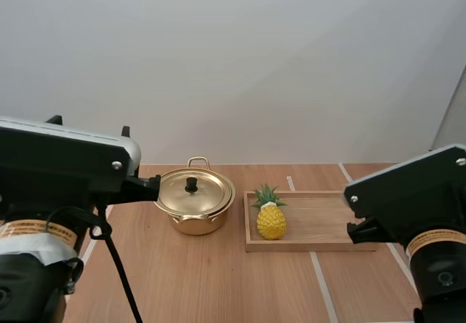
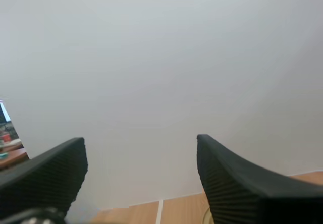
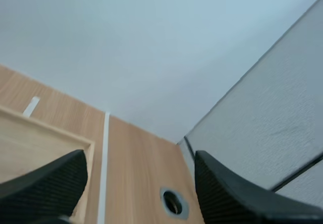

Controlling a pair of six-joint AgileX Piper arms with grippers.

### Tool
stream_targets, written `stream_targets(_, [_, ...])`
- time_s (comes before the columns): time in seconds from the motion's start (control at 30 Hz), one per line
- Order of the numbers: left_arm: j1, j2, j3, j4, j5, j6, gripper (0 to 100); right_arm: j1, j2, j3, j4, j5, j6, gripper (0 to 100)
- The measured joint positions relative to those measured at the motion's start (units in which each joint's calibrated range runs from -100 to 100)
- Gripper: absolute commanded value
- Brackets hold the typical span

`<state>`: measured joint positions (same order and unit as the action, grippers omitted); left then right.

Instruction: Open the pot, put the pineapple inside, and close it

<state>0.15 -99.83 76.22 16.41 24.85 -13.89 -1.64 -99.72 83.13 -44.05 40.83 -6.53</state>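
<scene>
With my left gripper (image 2: 141, 156) and right gripper (image 3: 140, 168) both spread and empty, the lidded golden metal pot (image 1: 195, 201) lies at two o'clock of the nearer left arm (image 1: 65, 164), with the upright yellow toy pineapple (image 1: 271, 219) at the pot's three o'clock on a shallow wooden tray (image 1: 324, 220).

Pot (image 1: 193, 221) polished gold-toned metal, glossy; lid knob (image 1: 191, 185) matt black. Pineapple (image 1: 271, 222) bumpy, plastic-looking. Tray (image 1: 320, 221) matt pale wood. Worktop (image 1: 218, 279) smooth wood grain. Ribbed matt black tool fingers (image 2: 237, 183).

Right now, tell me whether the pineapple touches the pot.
Apart. In the high view the rim of the tray and bare table lie between the pineapple and the pot.
</scene>
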Motion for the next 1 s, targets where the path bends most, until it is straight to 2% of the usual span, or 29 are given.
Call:
stream_targets(0.23, [0.00, 1.57, -7.28, 0.00, 0.80, 1.29, 100, 0.00, -0.11, -11.07, 7.74, 0.02, 0.00, 100])
stream_targets(0.43, [0.00, 10.16, -13.80, -0.77, 0.11, 2.33, 100, 0.00, 4.81, -18.85, 15.28, 0.97, -0.46, 100])
stream_targets(0.57, [0.00, 17.83, -19.63, -2.19, -0.19, 2.33, 100, 0.00, 10.10, -23.51, 19.70, 1.96, -3.98, 100])
stream_targets(0.77, [0.00, 23.06, -23.22, -3.30, 0.33, 3.17, 100, 0.00, 11.77, -24.89, 21.19, 2.99, -5.38, 100])
stream_targets(0.87, [0.00, 34.73, -32.29, -9.43, 7.33, 9.77, 100, 0.00, 16.72, -29.14, 24.89, 7.52, -8.63, 100])
stream_targets(0.93, [0.00, 42.81, -40.44, -16.41, 14.41, 16.51, 100, 0.00, 19.97, -31.27, 25.80, 9.57, -9.00, 100])
stream_targets(1.0, [0.00, 47.32, -44.84, -19.91, 21.21, 20.01, 100, 0.00, 21.97, -31.54, 26.05, 10.44, -9.00, 100])
